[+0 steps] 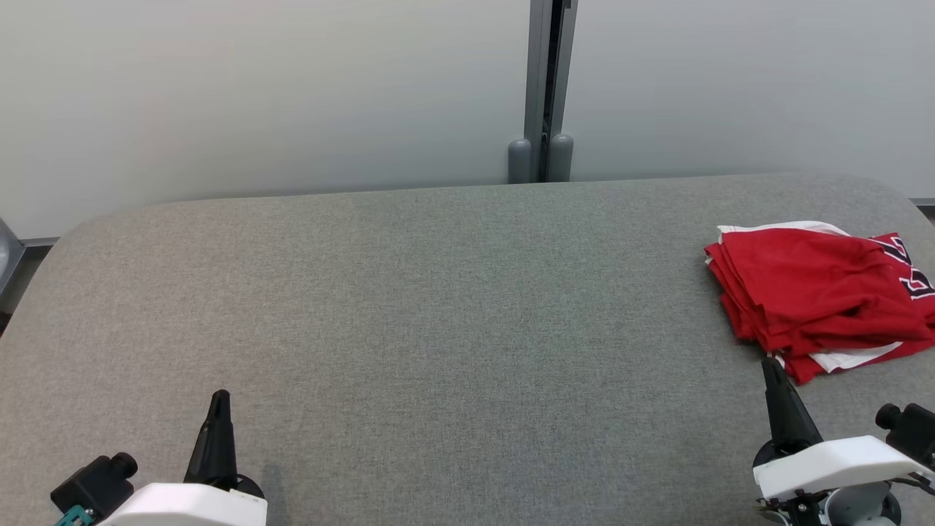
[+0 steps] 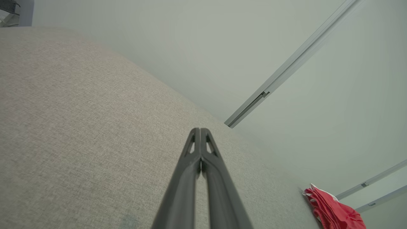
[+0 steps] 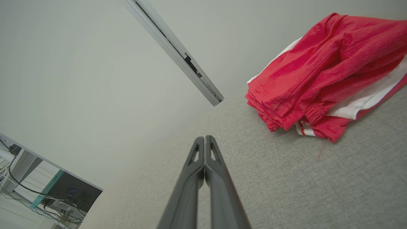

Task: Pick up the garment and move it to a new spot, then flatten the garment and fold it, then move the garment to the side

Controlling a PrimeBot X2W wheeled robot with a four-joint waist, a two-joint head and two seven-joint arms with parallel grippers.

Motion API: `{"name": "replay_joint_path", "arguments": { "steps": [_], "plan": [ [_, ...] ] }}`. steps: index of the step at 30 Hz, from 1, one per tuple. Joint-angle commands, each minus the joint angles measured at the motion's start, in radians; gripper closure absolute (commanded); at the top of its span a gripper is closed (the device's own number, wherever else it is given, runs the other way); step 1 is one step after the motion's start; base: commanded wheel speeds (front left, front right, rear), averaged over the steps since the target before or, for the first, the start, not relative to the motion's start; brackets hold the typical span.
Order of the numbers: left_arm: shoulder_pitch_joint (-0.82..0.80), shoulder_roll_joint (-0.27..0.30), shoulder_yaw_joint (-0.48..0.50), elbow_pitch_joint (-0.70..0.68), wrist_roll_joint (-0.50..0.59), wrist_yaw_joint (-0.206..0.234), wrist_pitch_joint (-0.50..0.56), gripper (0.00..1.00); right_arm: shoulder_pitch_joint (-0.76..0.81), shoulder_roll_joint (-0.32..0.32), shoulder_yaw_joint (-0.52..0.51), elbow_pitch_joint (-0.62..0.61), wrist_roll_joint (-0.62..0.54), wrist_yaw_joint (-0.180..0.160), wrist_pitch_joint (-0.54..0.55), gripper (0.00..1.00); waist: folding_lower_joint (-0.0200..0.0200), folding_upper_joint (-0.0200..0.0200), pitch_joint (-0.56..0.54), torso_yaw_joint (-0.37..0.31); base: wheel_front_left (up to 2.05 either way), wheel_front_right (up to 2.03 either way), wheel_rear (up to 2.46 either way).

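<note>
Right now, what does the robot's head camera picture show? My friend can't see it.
A folded red garment with white trim lies at the right end of a grey table. The shut right claw points up near its front edge; the shut left claw sits at lower left, empty.

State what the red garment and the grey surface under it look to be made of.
Red garment: soft knit cloth, likely cotton or a blend, matte; it creases loosely and shows stitched hems. Grey surface: woven upholstery-type fabric, matte; a fine flecked weave shows, with rounded padded-looking edges.
</note>
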Motion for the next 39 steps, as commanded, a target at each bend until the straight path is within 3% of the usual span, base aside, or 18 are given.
{"name": "replay_joint_path", "arguments": {
  "steps": [1, 39],
  "plan": [
    [-0.038, 0.006, 0.008, -0.016, -0.025, -0.005, 0.004, 1.00, -0.028, -0.005, -0.008, -0.018, 0.026, 0.000, 0.005, 1.00, 0.0000, 0.0000, 0.000, 0.000, 0.00, 0.00, 0.00],
    [-0.086, 0.009, 0.048, -0.017, -0.472, -0.037, 0.123, 1.00, -0.032, 0.010, -0.087, -0.043, 0.448, 0.000, 0.126, 1.00, 0.0000, 0.0000, 0.010, 0.001, 0.00, 0.00, 0.00]
  ]
}}
